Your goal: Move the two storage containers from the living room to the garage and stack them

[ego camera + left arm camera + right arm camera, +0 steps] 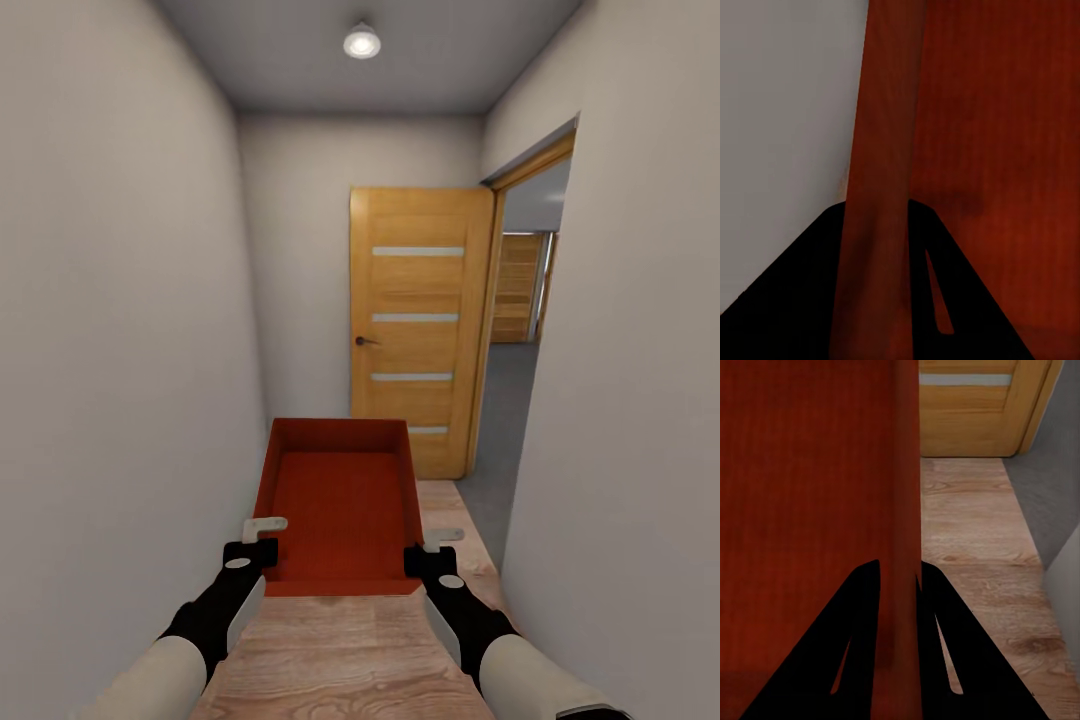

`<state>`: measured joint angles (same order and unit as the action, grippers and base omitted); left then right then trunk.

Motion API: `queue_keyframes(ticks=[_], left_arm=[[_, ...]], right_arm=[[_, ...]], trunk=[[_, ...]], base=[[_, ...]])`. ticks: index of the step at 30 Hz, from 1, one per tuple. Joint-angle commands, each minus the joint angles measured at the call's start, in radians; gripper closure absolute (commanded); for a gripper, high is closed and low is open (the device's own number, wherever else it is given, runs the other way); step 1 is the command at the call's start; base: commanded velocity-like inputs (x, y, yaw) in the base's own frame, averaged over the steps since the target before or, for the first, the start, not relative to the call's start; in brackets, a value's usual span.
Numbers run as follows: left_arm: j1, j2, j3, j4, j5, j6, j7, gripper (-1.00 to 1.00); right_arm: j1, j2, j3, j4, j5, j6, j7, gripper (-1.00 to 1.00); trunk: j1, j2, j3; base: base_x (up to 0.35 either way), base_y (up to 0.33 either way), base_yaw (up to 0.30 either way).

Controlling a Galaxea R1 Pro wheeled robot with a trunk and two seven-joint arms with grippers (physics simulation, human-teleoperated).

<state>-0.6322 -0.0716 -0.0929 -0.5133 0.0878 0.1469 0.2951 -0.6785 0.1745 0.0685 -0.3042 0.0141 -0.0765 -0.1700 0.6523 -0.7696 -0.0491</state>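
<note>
Lighting was pretty flat and soft overall. One round ceiling lamp [361, 41] glowed white at the top of the head view, slightly blown out at its center, and the grey walls [110, 330] faded evenly with no hard shadows. The wooden door [418, 330] looked warm and evenly lit, no glare on it. The room past the doorway [520, 300] read a bit dimmer and cooler. The head view was a touch soft, with straight wall lines splaying outward toward the corners like a wide lens. In both wrist views the container wall [817, 510] sat so close it was a blurry red smear, and the gripper fingers [862, 645] were pure black silhouettes with zero detail.
</note>
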Motion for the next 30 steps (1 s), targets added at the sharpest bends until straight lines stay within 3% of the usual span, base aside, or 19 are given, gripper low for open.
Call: queue_keyframes(ticks=[1, 30], left_arm=[[-0.001, 0.026, 0.058, -0.002, 0.021, 0.005, 0.010, 1.00], [-0.001, 0.027, 0.058, -0.002, 0.021, 0.005, 0.010, 1.00]], right_arm=[[-0.001, 0.000, -0.002, -0.001, 0.006, -0.003, -0.004, 1.00], [-0.001, 0.000, -0.002, -0.001, 0.006, 0.000, -0.003, 1.00]], trunk=[[0.001, -0.001, -0.002], [0.001, -0.001, -0.002]], base=[[0.322, 0.000, 0.000], [0.322, 0.000, 0.000]])
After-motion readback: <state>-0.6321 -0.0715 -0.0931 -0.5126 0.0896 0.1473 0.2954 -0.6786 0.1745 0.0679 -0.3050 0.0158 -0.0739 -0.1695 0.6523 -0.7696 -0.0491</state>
